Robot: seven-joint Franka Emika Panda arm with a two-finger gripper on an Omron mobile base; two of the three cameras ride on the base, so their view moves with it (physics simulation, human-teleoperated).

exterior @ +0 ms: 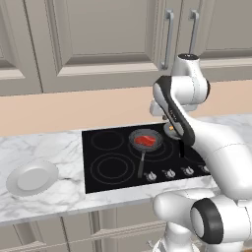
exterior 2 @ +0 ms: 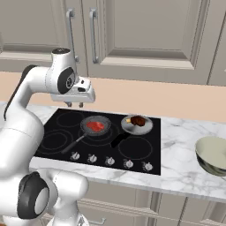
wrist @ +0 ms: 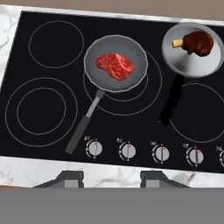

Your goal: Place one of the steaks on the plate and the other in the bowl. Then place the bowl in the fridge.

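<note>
1. From my seat, the gripper [exterior 2: 74,105] hangs above the near-left part of the cooktop [wrist: 48,144], fingers pointing down with nothing between them. The jaws stand part-way apart, so I call it open and empty.
2. Nearest the knob row, a red steak [wrist: 114,65] lies flat in the middle of a grey frying pan [wrist: 92,74] on the cooktop's centre burner. The pan's handle runs back toward the knobs.
3. I judge that steak to be light, limp and slick. I would come straight down and pinch across its narrower width near the middle, low enough to catch the slab, since a grip at one end would likely let it droop or slide out.
4. Further along the cooktop, to the right, a second pan [wrist: 192,63] holds a darker brown piece [wrist: 197,43] with a pale stub. I cannot tell whether this counts as the other steak.
5. The plate [exterior: 32,177] sits on the marble well left of the cooktop.
6. The bowl [exterior 2: 213,154] sits well right of the cooktop, cut off by the edge of the right base view.
7. In the left base view, the arm covers most of the second pan.
</note>
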